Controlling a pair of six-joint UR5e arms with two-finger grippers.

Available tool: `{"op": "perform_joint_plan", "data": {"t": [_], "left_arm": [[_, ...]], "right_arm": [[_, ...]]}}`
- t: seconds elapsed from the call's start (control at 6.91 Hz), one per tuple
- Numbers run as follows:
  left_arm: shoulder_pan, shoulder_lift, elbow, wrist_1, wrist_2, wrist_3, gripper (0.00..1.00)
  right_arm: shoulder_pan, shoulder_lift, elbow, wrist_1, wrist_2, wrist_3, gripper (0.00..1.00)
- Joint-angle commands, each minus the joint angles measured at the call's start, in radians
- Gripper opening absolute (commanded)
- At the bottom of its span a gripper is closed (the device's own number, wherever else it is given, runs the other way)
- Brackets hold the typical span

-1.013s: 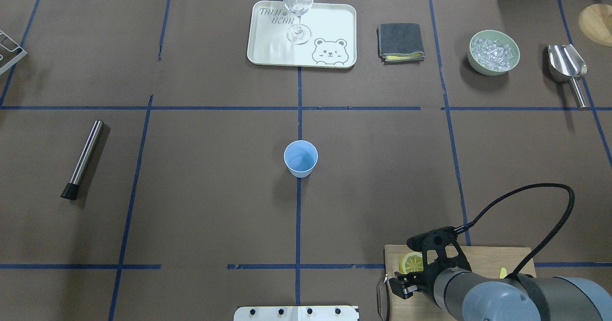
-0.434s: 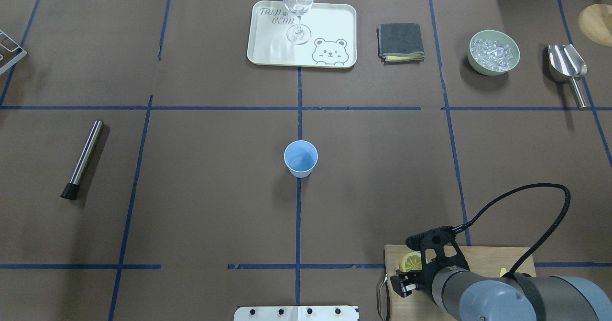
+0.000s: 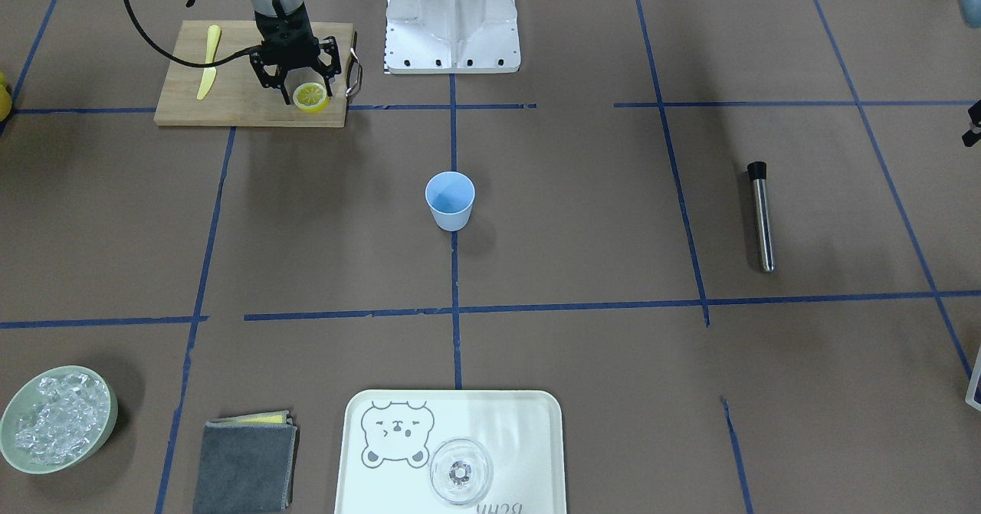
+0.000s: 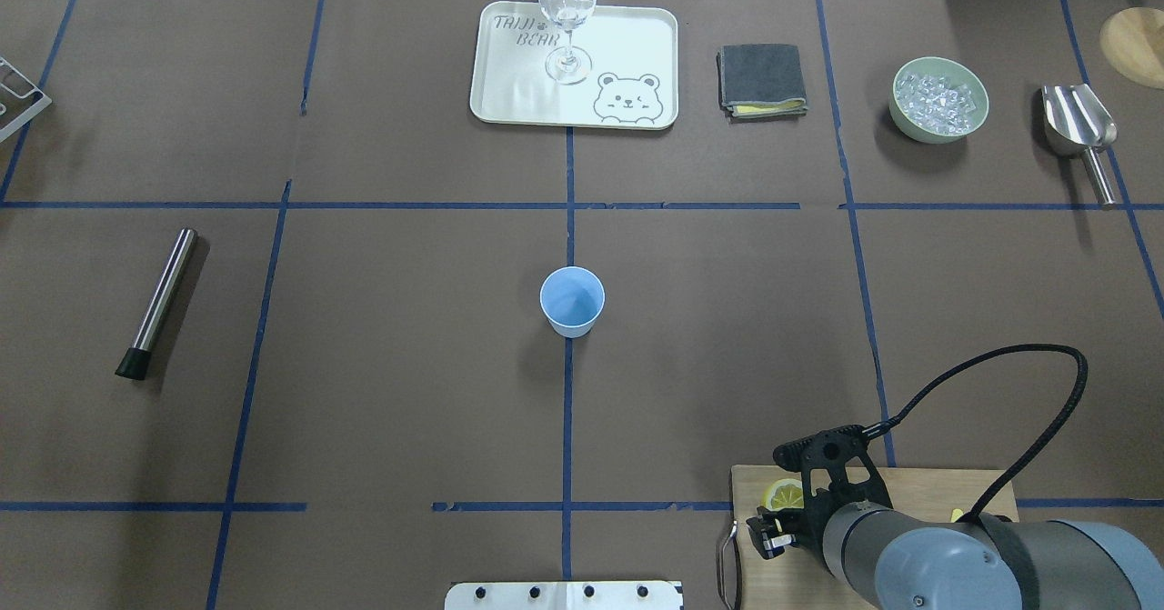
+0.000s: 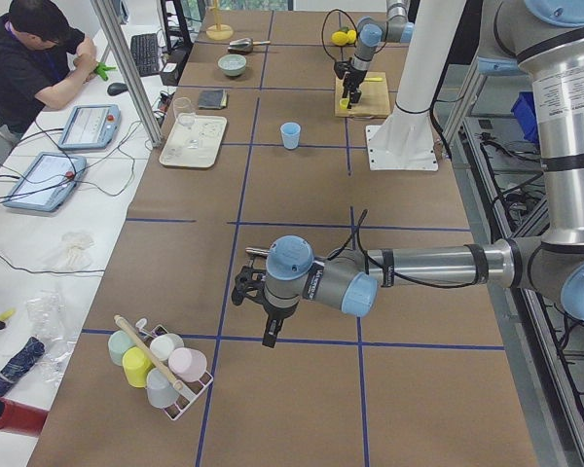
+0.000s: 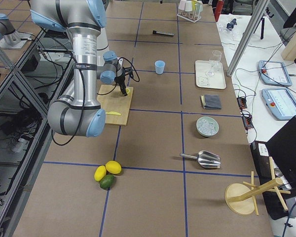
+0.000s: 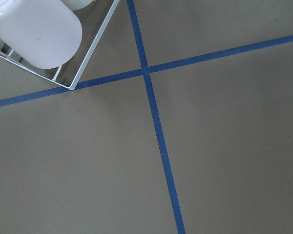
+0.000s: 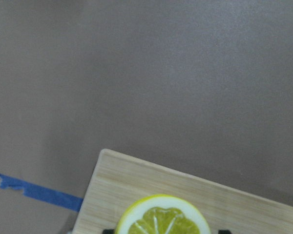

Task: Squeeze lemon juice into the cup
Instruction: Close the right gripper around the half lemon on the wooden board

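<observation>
The lemon (image 3: pixel 311 96), a thin round slice, lies flat at the corner of a wooden cutting board (image 3: pixel 230 96). My right gripper (image 3: pixel 299 87) is open and stands over it, with the slice between the jaws near one finger. In the right wrist view the slice (image 8: pixel 163 218) fills the bottom edge. From overhead the arm half covers the slice (image 4: pixel 782 495). The light-blue cup (image 4: pixel 572 301) stands upright at the table's middle, far from the gripper. My left gripper (image 5: pixel 256 297) shows clearly only in the exterior left view. It is empty, but I cannot tell whether it is open or closed.
A yellow plastic knife (image 3: pixel 208 70) lies on the board. At the far side are a tray (image 4: pixel 637 37) with a clear glass (image 4: pixel 566 10), a folded cloth (image 4: pixel 761 78), a bowl of ice (image 4: pixel 938 101) and a scoop (image 4: pixel 1078 128). A steel rod (image 4: pixel 159 301) lies left.
My right gripper has shifted slightly further over the lemon slice and covers more of it. The cup has not moved.
</observation>
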Motion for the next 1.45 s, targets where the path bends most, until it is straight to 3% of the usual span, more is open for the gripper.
{"op": "perform_joint_plan", "data": {"t": [0.0, 0.43, 1.3], "left_arm": [[0.0, 0.0, 0.0, 0.0, 0.0, 0.0, 1.0], [0.0, 0.0, 0.0, 0.0, 0.0, 0.0, 1.0], [0.0, 0.0, 0.0, 0.0, 0.0, 0.0, 1.0]], "right_arm": [[0.01, 0.0, 0.0, 0.0, 0.006, -0.005, 0.7], [0.015, 0.0, 0.005, 0.0, 0.009, -0.009, 0.58], [0.074, -0.014, 0.061, -0.011, 0.046, -0.012, 0.57]]}}
